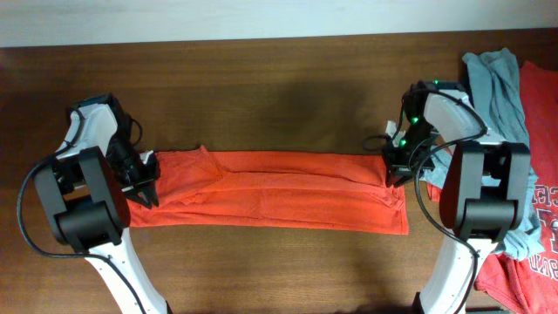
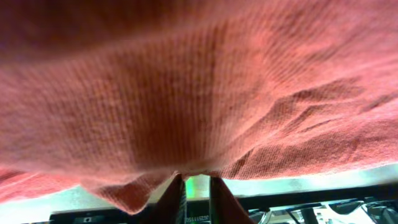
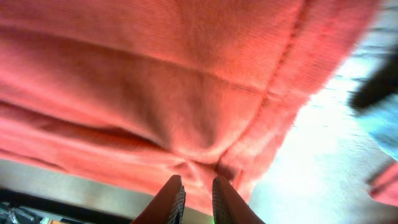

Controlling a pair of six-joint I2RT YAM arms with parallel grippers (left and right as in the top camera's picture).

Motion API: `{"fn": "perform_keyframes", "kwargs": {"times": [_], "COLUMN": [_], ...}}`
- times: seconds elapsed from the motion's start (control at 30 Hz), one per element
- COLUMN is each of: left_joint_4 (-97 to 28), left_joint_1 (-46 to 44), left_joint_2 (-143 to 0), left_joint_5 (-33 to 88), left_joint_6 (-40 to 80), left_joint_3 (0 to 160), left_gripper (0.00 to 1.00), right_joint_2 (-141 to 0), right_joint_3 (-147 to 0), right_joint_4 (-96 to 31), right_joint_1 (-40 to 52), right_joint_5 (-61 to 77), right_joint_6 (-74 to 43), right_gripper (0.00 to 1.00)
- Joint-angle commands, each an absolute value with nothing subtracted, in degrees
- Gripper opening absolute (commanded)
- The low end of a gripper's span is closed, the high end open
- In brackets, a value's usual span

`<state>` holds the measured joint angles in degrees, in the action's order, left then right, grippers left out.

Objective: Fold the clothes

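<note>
With fingers part open, the left gripper (image 1: 146, 185) is at one short end of an orange-red shirt (image 1: 279, 187) and the right gripper (image 1: 397, 170) is over the other; each wrist camera shows an empty gap between the narrow fingertips. The shirt is folded into a long band whose long axis runs side to side, from gripper to gripper, its right end broader and squarer, its left end creased. It lies across the middle of a dark brown wooden table (image 1: 261, 87). At the table's right end a grey-blue shirt (image 1: 497, 87) lies heaped over a red printed shirt (image 1: 542, 262). Beyond the far edge runs a pale strip (image 1: 261, 17)
</note>
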<state>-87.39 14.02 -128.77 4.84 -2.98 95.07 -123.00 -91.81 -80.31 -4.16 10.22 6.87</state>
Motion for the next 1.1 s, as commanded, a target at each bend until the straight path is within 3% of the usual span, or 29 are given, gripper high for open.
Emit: {"fn": "perform_keyframes", "kwargs": {"times": [0.0,0.2,0.27,0.3,0.33,0.47,1.07], "left_joint_4": [-87.3,-84.7,-83.6,-83.1,-82.7,-81.5,-81.4], "left_joint_1": [14.4,14.4,14.4,14.4,14.4,14.4,14.4], "left_joint_2": [-125.5,-115.5,-112.6,-111.5,-110.5,-108.2,-108.1], "left_joint_5": [4.5,4.5,4.5,4.5,4.6,4.8,5.1], "left_joint_6": [-2.6,-2.7,-2.7,-2.7,-2.7,-2.6,-2.6], "left_joint_3": [95.9,97.7,97.7,97.7,97.7,97.7,97.6], "left_gripper": [0.13,0.19,0.27,0.32,0.39,0.46,0.46], "right_joint_2": [-123.4,-120.6,-119.2,-118.9,-118.8,-118.9,-118.9], "right_joint_3": [-96.8,-102.7,-102.7,-102.7,-102.6,-100.3,-75.2], "right_joint_4": [-82.9,-86.6,-86.7,-86.9,-87.3,-87.7,-66.6], "right_joint_1": [-5.2,-10.7,-12.9,-13.9,-14.9,-16.5,-16.5], "right_joint_5": [9.5,12.8,14.8,16.6,18.8,23.6,25.3], "right_joint_6": [8.2,8.2,8.9,10.2,11.5,15.4,12.8], "right_gripper": [0.22,0.38,0.64,0.74,0.77,0.8,0.73]}}
